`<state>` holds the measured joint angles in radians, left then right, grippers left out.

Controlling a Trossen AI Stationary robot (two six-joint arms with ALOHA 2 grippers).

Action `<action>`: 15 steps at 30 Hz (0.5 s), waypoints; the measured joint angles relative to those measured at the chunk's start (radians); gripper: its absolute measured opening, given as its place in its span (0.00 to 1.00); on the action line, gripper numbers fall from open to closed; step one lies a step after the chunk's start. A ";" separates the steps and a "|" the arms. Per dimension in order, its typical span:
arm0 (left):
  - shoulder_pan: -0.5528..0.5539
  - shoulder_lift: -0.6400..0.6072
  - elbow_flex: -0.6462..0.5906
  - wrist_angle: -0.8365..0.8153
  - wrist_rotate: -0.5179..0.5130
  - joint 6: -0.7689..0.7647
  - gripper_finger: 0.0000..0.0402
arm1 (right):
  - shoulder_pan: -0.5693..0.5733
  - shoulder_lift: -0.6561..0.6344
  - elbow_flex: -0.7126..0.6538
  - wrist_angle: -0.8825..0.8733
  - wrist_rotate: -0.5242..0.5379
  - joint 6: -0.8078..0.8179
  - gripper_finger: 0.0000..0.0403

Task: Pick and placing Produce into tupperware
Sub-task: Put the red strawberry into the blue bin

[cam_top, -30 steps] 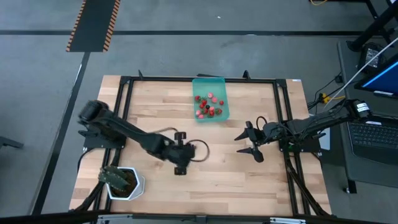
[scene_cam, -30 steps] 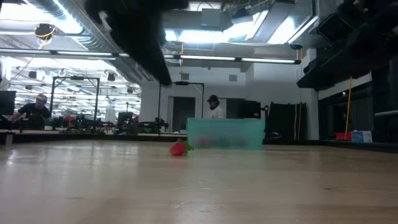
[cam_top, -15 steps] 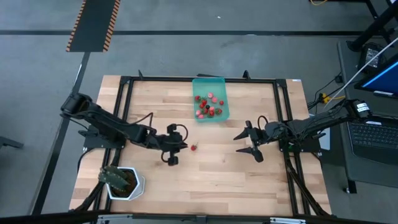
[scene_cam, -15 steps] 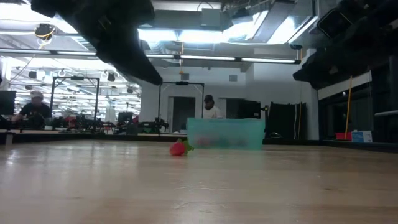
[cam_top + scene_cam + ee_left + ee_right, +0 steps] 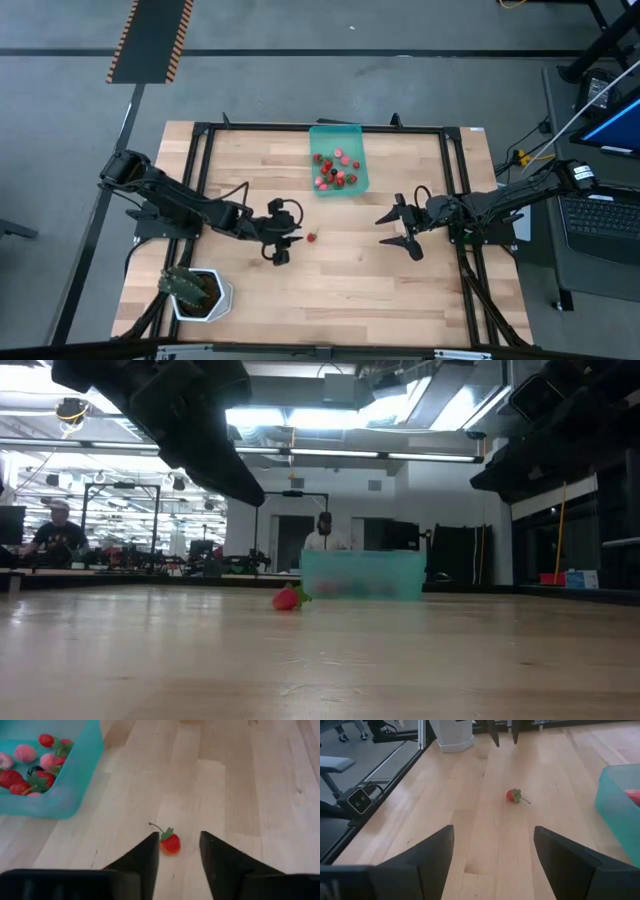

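A single red strawberry [image 5: 171, 843] with a green top lies alone on the wooden counter [image 5: 350, 280], a little way out from the near short wall of the tupperware [image 5: 339, 132] and well clear of it. The left hand [image 5: 291, 236] hangs just beside that strawberry, on the side away from the right arm, its two dark fingers [image 5: 142, 860] parted with the fruit showing in the gap between the tips; nothing is gripped, and whether the tips touch the fruit cannot be told. In the low view the strawberry [image 5: 288, 598] sits on the counter in front of the tupperware [image 5: 361, 574], with the left arm dark overhead.

The tupperware, a translucent teal box, stands at the far middle edge of the counter and holds the rest of the produce [image 5: 334, 169]: a loose cluster of red and pink fruits, some with green tops, plus one small dark berry [image 5: 34, 770].

The right hand [image 5: 389, 232] waits on the other side of the lone strawberry from the left hand, farther off, its fingers spread wide and empty. A white pot [image 5: 201, 296] with a green plant stands at the counter's near left corner, far from the tupperware.
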<state>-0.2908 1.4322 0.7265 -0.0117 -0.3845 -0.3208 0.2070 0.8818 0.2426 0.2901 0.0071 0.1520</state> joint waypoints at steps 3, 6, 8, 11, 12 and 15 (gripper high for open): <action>0.012 0.000 0.000 0.000 0.006 -0.046 0.41 | 0.000 0.000 0.000 0.001 0.000 0.000 0.68; 0.034 0.004 0.000 0.001 0.020 -0.117 0.47 | 0.000 0.000 0.000 0.008 0.000 0.000 0.68; 0.053 0.019 0.000 0.001 0.037 -0.158 0.49 | 0.000 0.000 0.000 0.007 0.000 0.000 0.68; 0.067 0.058 0.000 0.015 0.058 -0.171 0.50 | 0.000 0.000 0.000 0.008 0.000 0.000 0.68; 0.070 0.072 0.001 0.014 0.062 -0.170 0.50 | 0.000 0.000 0.000 0.008 0.000 0.000 0.68; 0.073 0.116 0.023 0.014 0.066 -0.170 0.49 | 0.000 0.000 0.000 0.008 0.000 0.000 0.68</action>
<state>-0.2180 1.5482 0.7498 0.0025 -0.3187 -0.4904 0.2070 0.8818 0.2426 0.2977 0.0074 0.1524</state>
